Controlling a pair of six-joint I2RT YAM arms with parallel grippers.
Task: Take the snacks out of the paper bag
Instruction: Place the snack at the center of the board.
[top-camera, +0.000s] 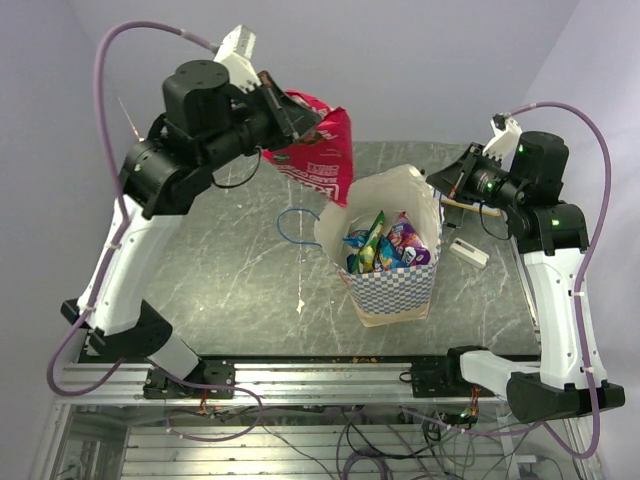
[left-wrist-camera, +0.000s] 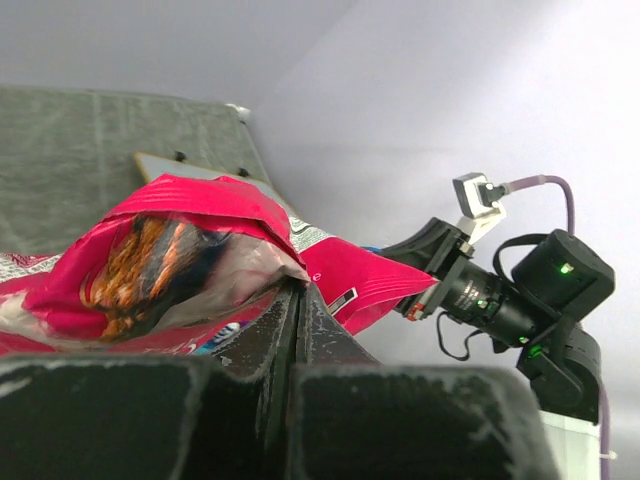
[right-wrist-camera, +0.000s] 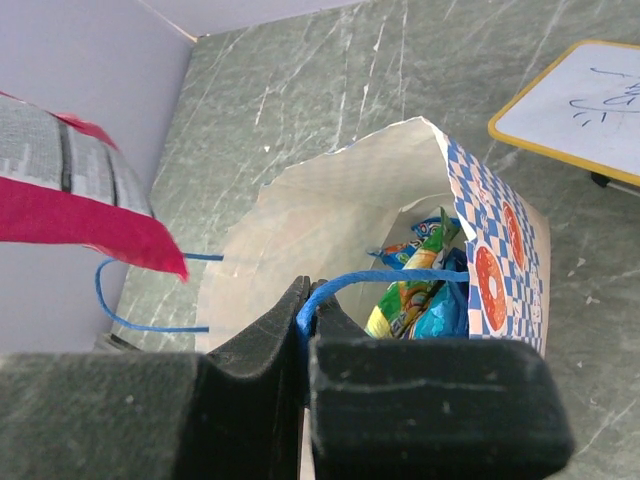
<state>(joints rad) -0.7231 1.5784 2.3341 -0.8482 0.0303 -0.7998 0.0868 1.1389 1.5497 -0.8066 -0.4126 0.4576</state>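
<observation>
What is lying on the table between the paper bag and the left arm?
In the top view, a loose blue cord handle of the paper bag lies looped on the table there, short of the left arm.

Nothing can be read for certain. The red packet (top-camera: 322, 150) carries white lettering on one side and a grey panel of fine print on the other, both too small to make out. The whiteboard (right-wrist-camera: 575, 95) bears illegible blue handwritten strokes. The paper bag (right-wrist-camera: 480, 200) shows round orange marks without legible letters.
</observation>
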